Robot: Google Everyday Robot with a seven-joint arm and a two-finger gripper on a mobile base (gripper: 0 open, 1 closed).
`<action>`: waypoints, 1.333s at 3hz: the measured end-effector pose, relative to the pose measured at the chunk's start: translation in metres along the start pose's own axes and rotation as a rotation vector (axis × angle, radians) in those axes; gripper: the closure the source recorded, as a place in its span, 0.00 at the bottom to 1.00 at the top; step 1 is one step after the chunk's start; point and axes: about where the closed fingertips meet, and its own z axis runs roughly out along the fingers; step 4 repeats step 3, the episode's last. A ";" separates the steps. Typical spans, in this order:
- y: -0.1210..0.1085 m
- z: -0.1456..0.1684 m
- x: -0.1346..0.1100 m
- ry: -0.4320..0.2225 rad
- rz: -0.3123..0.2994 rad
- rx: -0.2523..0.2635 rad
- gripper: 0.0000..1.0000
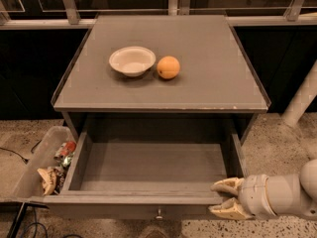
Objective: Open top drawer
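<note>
Looking down, I see the top drawer (148,168) pulled far out from under the surface (208,83), with its grey inside showing. My tool (218,198) is at the right end of the drawer front, its two fingers spread apart and holding nothing I can make out. A bowl (132,60) and an orange (168,67) sit side by side on the surface.
</note>
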 end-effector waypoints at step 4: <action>0.000 0.000 0.000 0.000 0.000 0.000 0.00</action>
